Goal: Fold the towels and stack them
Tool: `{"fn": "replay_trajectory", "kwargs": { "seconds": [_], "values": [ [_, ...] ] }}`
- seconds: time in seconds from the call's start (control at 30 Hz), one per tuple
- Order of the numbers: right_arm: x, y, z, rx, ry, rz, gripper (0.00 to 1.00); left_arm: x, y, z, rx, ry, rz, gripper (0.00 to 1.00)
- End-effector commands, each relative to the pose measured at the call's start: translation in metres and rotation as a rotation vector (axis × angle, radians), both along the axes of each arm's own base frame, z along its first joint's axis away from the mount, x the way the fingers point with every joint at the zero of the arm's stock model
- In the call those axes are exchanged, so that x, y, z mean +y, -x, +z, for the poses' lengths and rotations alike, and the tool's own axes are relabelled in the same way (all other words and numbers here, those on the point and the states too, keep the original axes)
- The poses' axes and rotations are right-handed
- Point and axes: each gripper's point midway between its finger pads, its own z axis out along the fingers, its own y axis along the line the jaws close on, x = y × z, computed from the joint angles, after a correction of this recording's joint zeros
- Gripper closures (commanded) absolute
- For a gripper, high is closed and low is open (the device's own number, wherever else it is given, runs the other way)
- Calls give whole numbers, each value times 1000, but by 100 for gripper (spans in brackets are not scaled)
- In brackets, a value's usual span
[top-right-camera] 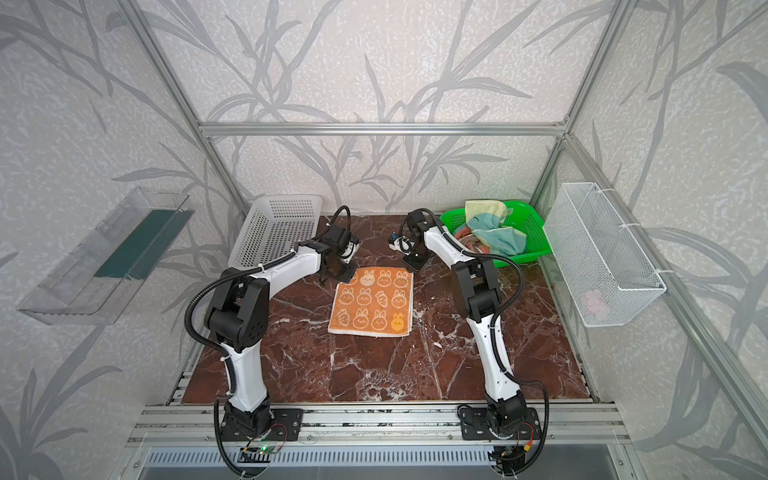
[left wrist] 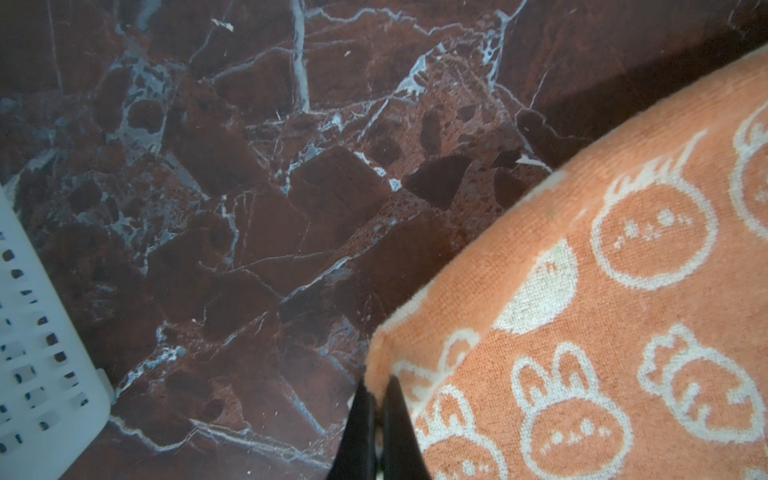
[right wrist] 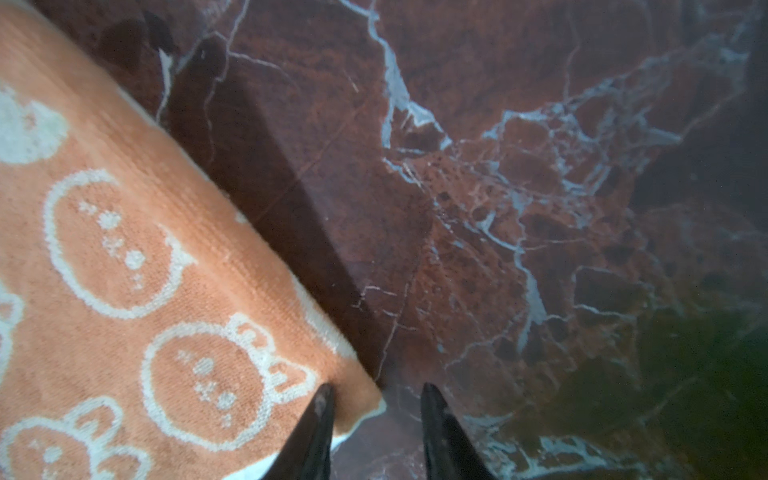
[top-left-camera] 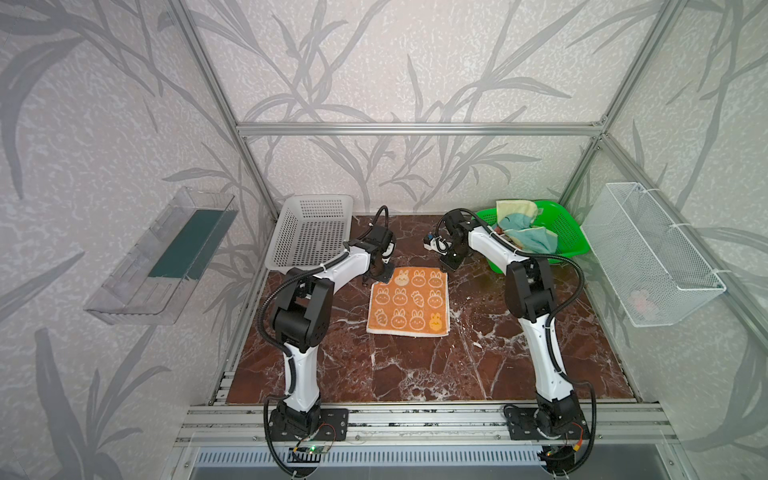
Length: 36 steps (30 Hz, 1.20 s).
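Observation:
The orange towel (top-left-camera: 409, 302) (top-right-camera: 372, 302) with white bunnies and carrots lies spread flat mid-table in both top views. My left gripper (top-left-camera: 379, 272) (left wrist: 377, 399) is shut on its far left corner, and the cloth there is pinched up into a small ridge. At the far right corner, my right gripper (top-left-camera: 446, 266) (right wrist: 376, 395) stands open. One finger (right wrist: 316, 428) is over the cloth, and the towel's corner tip lies in the gap. The pale yellow towel with the teal figure (top-left-camera: 521, 226) (top-right-camera: 492, 226) is crumpled in the green basket (top-left-camera: 577, 245). A salmon-pink towel (top-right-camera: 467, 241) peeks out beneath it.
A white perforated basket (top-left-camera: 309, 237) (left wrist: 37, 374) stands at the back left, close to my left arm. A white wire basket (top-left-camera: 656, 257) hangs on the right wall and a clear tray (top-left-camera: 166, 257) on the left wall. The table is dark red marble (top-left-camera: 415, 370).

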Motion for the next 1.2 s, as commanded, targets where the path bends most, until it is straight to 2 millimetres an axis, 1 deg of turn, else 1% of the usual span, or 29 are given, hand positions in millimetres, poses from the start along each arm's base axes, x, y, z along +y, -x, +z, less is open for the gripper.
{"fn": "replay_trajectory", "kwargs": {
  "seconds": [0.0, 0.17, 0.33, 0.47, 0.6, 0.67, 0.7, 0.77, 0.9, 1.0, 1.07, 1.17],
  "values": [
    [-5, 8, -16, 47, 37, 9, 63, -2, -2, 2, 0, -17, -13, 100],
    [-5, 11, -25, 65, 55, 20, 64, -1, -3, 2, -2, -25, -13, 100],
    [-5, 18, -33, 87, 85, 39, 65, 0, -3, 2, -3, -28, -10, 100],
    [-5, 23, -37, 106, 97, 50, 70, 0, -2, 2, -1, -30, -9, 100],
    [-2, 27, -39, 123, 91, 55, 81, -1, -3, 2, -1, -28, -8, 100],
    [-2, 29, -40, 132, 89, 56, 89, -1, -3, 1, 0, -28, -9, 100],
    [-2, 30, -41, 136, 89, 57, 91, -1, -3, 1, 1, -29, -9, 100],
    [-2, 30, -41, 137, 87, 55, 99, -1, -2, 1, 1, -29, -9, 100],
    [2, 23, -31, 103, 62, 42, 100, 1, -4, 3, -7, -37, 1, 100],
    [5, 12, -16, 43, 35, 26, 100, 4, -8, 7, -18, -57, 13, 100],
    [7, 4, -5, -12, 13, 18, 100, 7, -12, 14, -40, -68, 24, 100],
    [6, -3, 7, -89, -14, 6, 100, 10, -16, 26, -80, -76, 31, 100]
  ]
}}
